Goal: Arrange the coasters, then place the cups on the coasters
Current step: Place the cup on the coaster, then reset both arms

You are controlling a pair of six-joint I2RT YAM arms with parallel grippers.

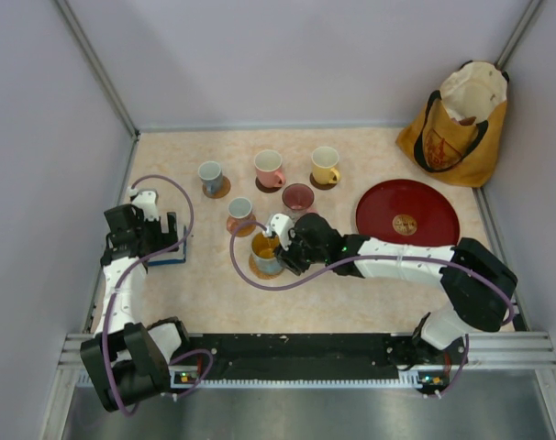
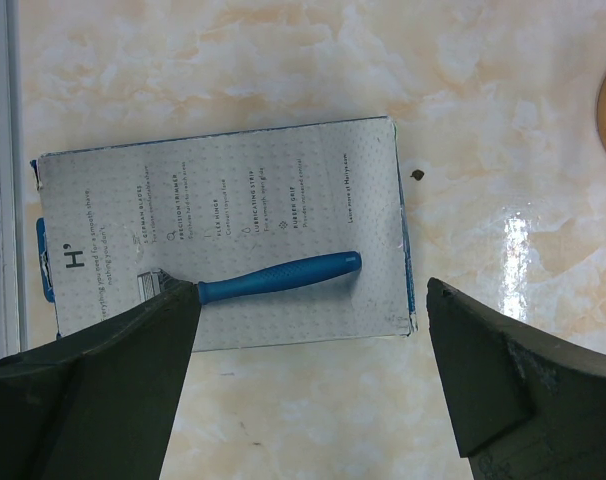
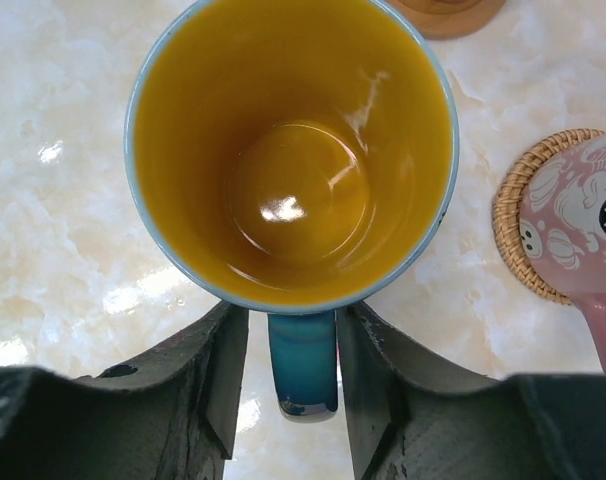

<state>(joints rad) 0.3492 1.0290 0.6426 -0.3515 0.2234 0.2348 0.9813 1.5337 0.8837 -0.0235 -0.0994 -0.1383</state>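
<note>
Coaster (image 1: 253,267) mostly beneath blue cup (image 1: 265,250)

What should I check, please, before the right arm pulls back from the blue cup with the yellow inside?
1. Blue cup stands upright: ok.
2. It sits on its coaster: ok, the top view shows a tan rim around its base.
3. Right gripper loose around the handle: ok, a gap shows beside one finger; the other finger lies very close.
4. Pink cup nearby, on its woven coaster, is apart from the fingers: ok.
5. Left gripper open and holding nothing, above the razor box: ok.
</note>
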